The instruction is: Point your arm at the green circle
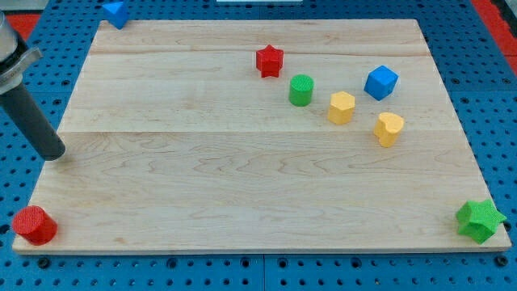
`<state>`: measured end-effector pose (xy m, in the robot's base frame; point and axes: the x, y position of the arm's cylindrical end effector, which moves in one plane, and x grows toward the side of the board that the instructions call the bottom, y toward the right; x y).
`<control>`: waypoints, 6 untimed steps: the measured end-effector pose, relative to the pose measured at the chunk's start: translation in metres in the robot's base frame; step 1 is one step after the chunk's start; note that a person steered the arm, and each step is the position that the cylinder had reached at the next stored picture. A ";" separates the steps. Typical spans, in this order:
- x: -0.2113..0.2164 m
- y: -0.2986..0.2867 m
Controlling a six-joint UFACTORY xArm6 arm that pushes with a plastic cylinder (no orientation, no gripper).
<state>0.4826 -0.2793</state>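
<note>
From my remote seat I see my tip resting at the far 9 o'clock edge of the wooden tabletop, the dark rod slanting up from it toward the view's top-left corner. This rig carries no gripper, only the rod, so there is nothing wide, narrow or holding to report. The green circle, a short upright cylinder, stands in the upper middle of the board, toward 2 o'clock from my tip and well apart from it, with bare wood between the 2. A red star sits near the cylinder at its 11 o'clock, not touching. At the cylinder's 4 o'clock, close by but clear of it, is a yellow block with a faceted, roughly hexagonal top. A second yellow block, whose exact shape I cannot make out, lies at the 4 o'clock of the first. A blue cube stands at 3 o'clock from the cylinder, beyond the first yellow block and apart from both yellows. 3 more pieces sit at the board's corners: a red cylinder at the 7 o'clock corner, below my tip and near it; a green star at the 5 o'clock corner; and a blue block at the 11 o'clock corner, its shape unclear. Around the tabletop shows a blue perforated base.
</note>
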 end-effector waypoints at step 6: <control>-0.044 0.287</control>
